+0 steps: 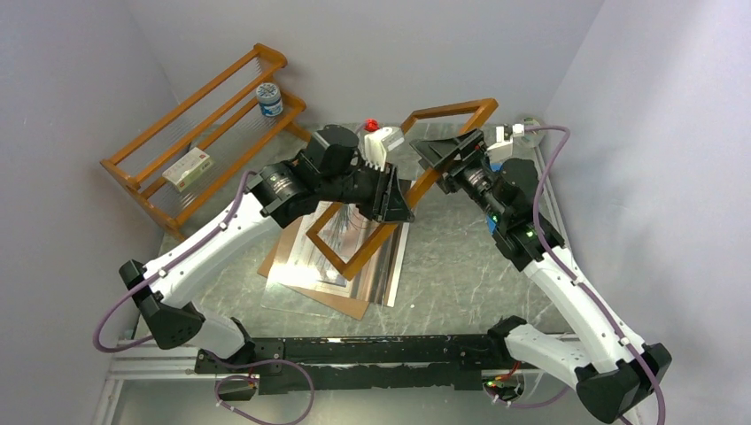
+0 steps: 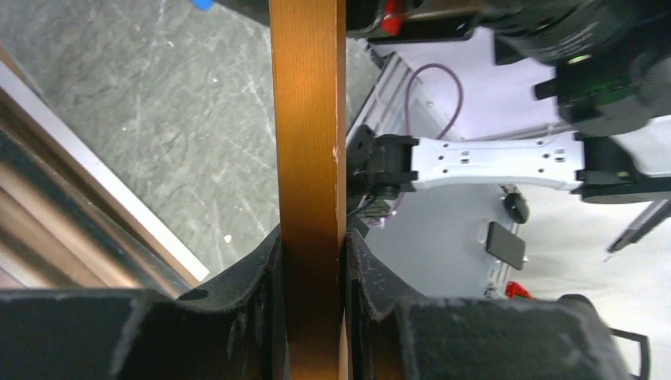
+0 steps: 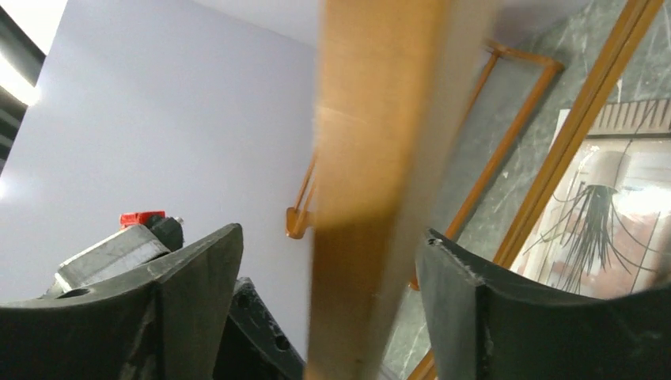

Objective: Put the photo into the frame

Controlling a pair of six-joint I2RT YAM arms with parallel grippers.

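The frame (image 1: 452,110), a thin light-brown wooden rectangle, is held up off the table and tilted, its low corner over the photo (image 1: 305,266). The photo shows a wispy plant and lies flat on a stack of sheets; in the right wrist view the photo (image 3: 609,229) is seen past the frame's far bar. My left gripper (image 1: 394,199) is shut on the frame's right-hand bar, and in the left wrist view both pads of the left gripper (image 2: 312,237) press the bar (image 2: 308,119). My right gripper (image 1: 438,155) stands open higher on that side. The blurred bar (image 3: 380,119) runs between the fingers of the right gripper (image 3: 331,237) with gaps on both sides.
A brown backing board (image 1: 350,305) lies under the photo, with shiny sheets (image 1: 390,266) beside it. An orange wooden rack (image 1: 195,124) at the back left carries a jar (image 1: 268,99) and a small box (image 1: 189,168). A red object (image 1: 371,125) sits at the back. Walls close in on both sides.
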